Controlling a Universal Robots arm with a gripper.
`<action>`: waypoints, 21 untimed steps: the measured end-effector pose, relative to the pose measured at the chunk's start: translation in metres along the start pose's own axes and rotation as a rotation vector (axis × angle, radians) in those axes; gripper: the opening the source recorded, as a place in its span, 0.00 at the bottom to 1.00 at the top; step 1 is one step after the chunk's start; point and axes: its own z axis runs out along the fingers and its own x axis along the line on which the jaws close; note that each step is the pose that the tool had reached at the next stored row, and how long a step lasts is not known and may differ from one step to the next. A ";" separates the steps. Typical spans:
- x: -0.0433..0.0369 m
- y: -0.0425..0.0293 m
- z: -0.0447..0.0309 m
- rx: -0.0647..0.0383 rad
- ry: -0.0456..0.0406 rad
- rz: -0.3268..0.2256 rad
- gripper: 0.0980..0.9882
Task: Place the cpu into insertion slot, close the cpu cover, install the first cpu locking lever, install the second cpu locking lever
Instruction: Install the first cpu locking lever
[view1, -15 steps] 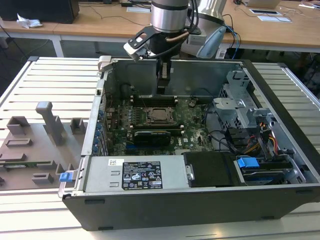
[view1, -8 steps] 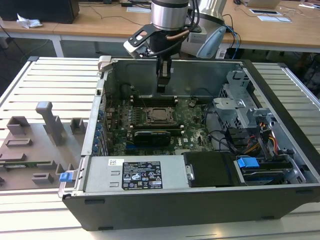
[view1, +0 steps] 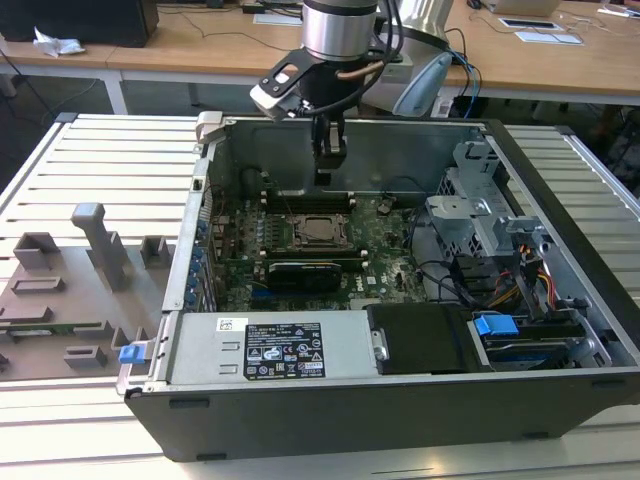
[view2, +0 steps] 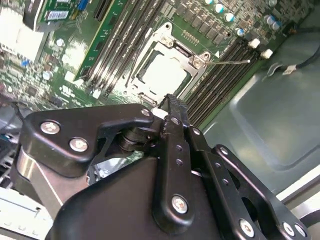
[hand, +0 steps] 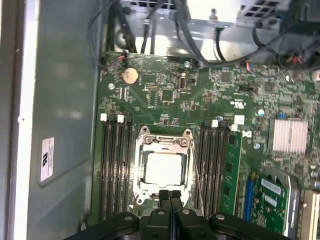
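Observation:
The cpu (hand: 164, 169) lies flat in the socket on the green motherboard, silver top up, also seen in the second wrist view (view2: 165, 70) and the exterior view (view1: 319, 230). The cpu cover (hand: 141, 165) lies down around it as a silvery frame. One thin wire locking lever (hand: 197, 180) runs along one side of the socket, and its free end (view2: 231, 62) sticks out over the memory slots. My gripper (hand: 170, 196) hangs well above the socket's edge, shut with nothing between its fingers; in the exterior view the gripper (view1: 323, 178) is inside the open computer case.
Memory slots (hand: 114, 170) flank the socket on both sides. A long black card (view1: 300, 272) sits in front of the socket, a power supply (view1: 270, 350) at the case front, a drive cage (view1: 480, 215) with cables at the exterior view's right. Grey fixtures (view1: 70, 290) lie outside.

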 end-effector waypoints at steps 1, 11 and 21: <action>0.0000 0.0000 0.0000 -0.001 -0.0002 -0.023 0.01; 0.0000 0.0000 0.0000 -0.006 -0.0028 -0.254 0.01; 0.0000 0.0000 0.0000 -0.013 -0.0058 -0.518 0.01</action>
